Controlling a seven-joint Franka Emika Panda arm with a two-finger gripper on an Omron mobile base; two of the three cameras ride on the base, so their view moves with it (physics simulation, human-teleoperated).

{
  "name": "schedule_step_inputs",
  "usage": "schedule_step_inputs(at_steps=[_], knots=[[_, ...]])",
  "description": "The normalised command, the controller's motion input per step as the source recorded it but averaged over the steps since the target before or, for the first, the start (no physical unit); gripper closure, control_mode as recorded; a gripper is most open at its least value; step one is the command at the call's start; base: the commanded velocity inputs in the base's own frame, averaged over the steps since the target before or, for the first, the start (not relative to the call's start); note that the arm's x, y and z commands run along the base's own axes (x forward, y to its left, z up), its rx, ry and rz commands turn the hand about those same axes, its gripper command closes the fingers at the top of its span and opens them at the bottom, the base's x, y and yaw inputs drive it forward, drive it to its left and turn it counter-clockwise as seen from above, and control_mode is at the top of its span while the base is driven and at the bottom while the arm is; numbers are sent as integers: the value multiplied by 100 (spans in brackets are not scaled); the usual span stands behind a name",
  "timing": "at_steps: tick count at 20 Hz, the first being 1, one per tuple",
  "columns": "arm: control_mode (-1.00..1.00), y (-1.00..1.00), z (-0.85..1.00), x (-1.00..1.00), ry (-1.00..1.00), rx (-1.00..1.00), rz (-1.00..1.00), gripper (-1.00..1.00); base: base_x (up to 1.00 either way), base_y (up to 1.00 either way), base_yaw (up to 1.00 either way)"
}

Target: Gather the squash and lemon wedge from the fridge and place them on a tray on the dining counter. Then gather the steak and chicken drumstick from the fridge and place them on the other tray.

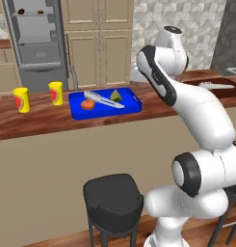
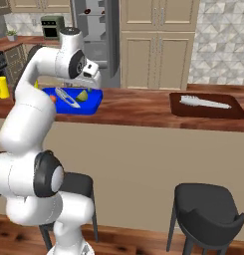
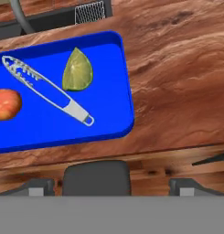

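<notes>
The blue tray sits on the reddish-brown dining counter. In it lie the yellow-green lemon wedge and a round orange-red squash, with silver tongs between them. My gripper hangs open and empty above the tray's right end, over the counter's near edge, also seen at the gripper. The dark brown other tray lies farther right with a silver utensil on it. The grey fridge stands open behind; two small dark items on its top shelf are too small to name.
Two yellow cups stand left of the blue tray. Black stools stand in front of the counter's beige base. Beige cabinets line the back wall.
</notes>
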Motion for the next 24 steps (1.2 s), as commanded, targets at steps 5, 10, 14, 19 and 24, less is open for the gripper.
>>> schedule_step_inputs(at_steps=[5, 10, 14, 19, 24], knots=[[-100, -18, 1, -99, -14, 2, -5, -100, 0, 0, 0], [-100, -8, 10, -85, -12, -2, 0, -100, 0, 0, 0], [-100, -18, 1, -93, -13, -3, 0, -100, 0, 0, 0], [-100, -24, 0, -99, -12, -2, 2, -100, 0, 0, 0], [-100, -14, -4, -89, -8, 0, 2, -100, 0, 0, 0]])
